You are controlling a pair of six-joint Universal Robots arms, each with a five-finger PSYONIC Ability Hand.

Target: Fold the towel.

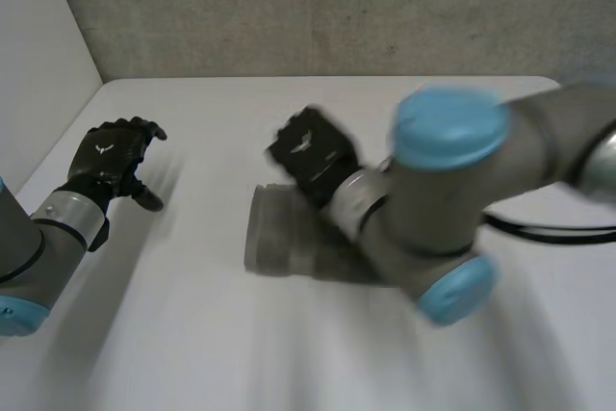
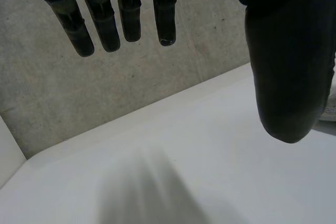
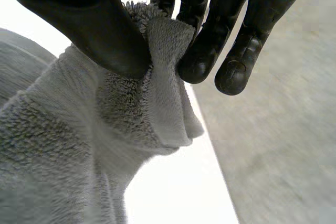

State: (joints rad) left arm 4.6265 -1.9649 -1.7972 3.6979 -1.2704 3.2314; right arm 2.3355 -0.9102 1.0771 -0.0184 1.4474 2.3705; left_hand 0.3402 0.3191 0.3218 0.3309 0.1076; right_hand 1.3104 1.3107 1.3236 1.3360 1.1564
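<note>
A grey towel (image 1: 284, 236) lies bunched near the middle of the white table (image 1: 192, 334), partly under my right arm. My right hand (image 1: 310, 153) is over its far end. In the right wrist view the thumb (image 3: 100, 30) and fingers (image 3: 197, 61) pinch a raised fold of the towel (image 3: 157, 103), which hangs down from the grip. My left hand (image 1: 114, 156) hovers over the table's left side, well away from the towel, with straight fingers (image 2: 105, 24) and thumb (image 2: 289, 77) spread and nothing between them.
A grey concrete wall (image 1: 308, 7) runs behind the table's far edge. A white panel (image 1: 38, 45) stands at the left. My right arm's elbow (image 1: 452, 218) reaches across the table's middle above the towel.
</note>
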